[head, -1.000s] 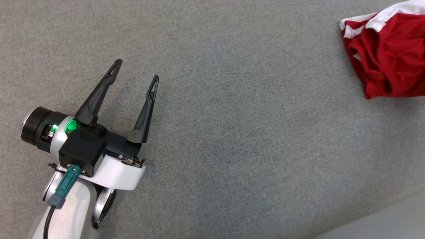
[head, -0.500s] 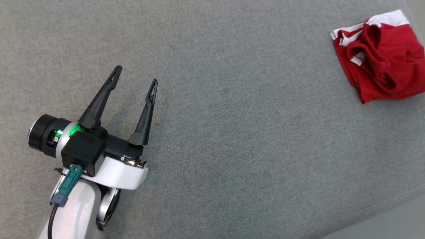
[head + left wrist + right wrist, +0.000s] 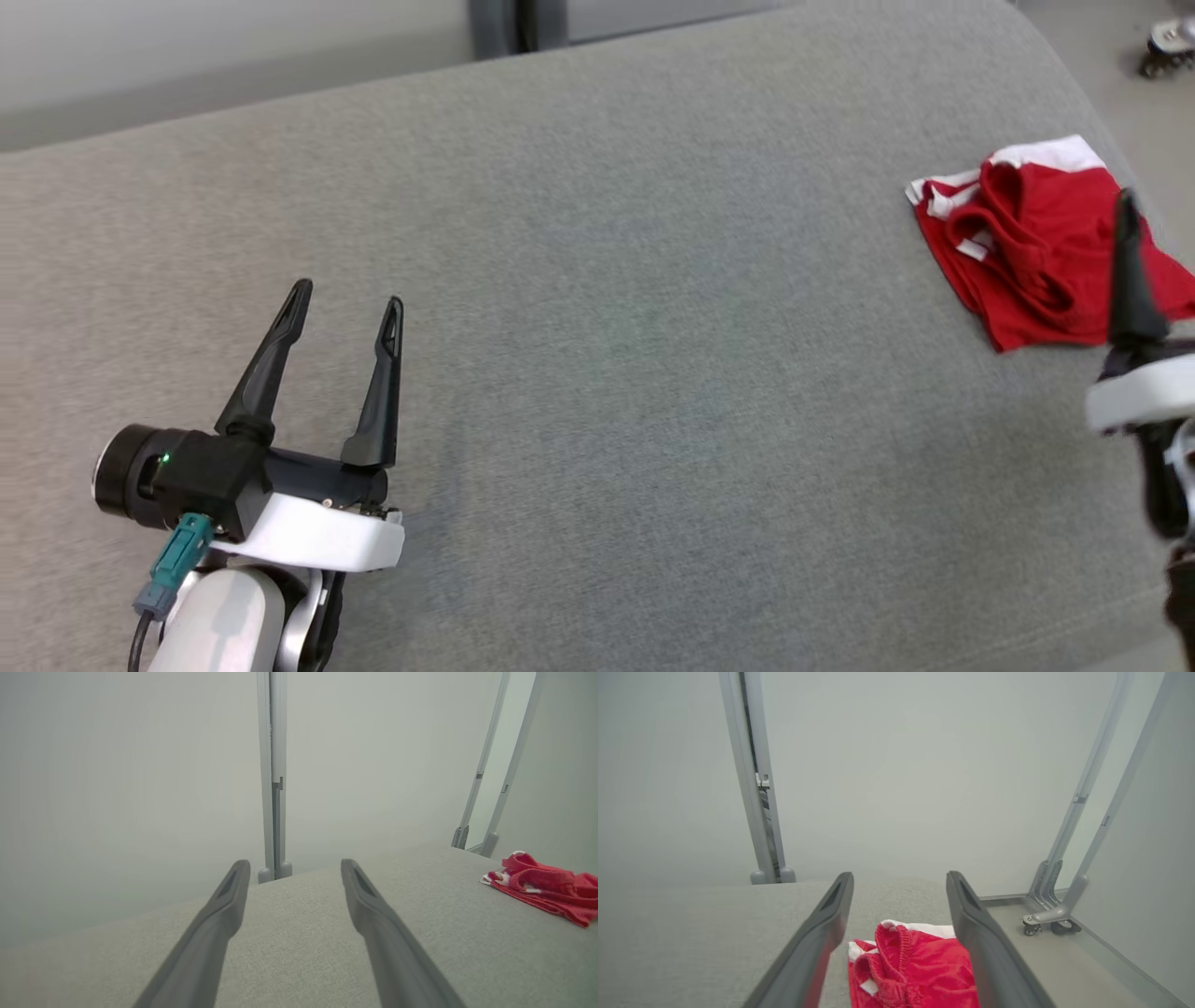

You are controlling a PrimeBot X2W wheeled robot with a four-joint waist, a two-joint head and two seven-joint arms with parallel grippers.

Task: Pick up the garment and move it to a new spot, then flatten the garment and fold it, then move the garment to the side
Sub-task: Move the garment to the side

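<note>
The garment (image 3: 1036,252) is a red bundle with white trim, lying crumpled near the right end of the grey padded surface (image 3: 653,373). In the right wrist view the garment (image 3: 915,970) lies low between the two spread fingers of my right gripper (image 3: 899,877), which is open and holds nothing. One of its fingers (image 3: 1131,280) rises in front of the garment at the head view's right edge. My left gripper (image 3: 348,294) rests far to the left, open and empty. From the left wrist view the garment (image 3: 546,886) shows off to the right of the left gripper (image 3: 294,864).
The padded surface ends at a rounded far edge (image 3: 280,112) and a right edge close behind the garment. Beyond it are pale floor, a castor (image 3: 1167,47) and grey metal frame posts (image 3: 756,812). Wide bare fabric lies between the two grippers.
The head camera has moved, shifting the whole picture down and bringing in the surface's far edge. A finger of my right gripper has come into view by the garment. My left gripper stays open.
</note>
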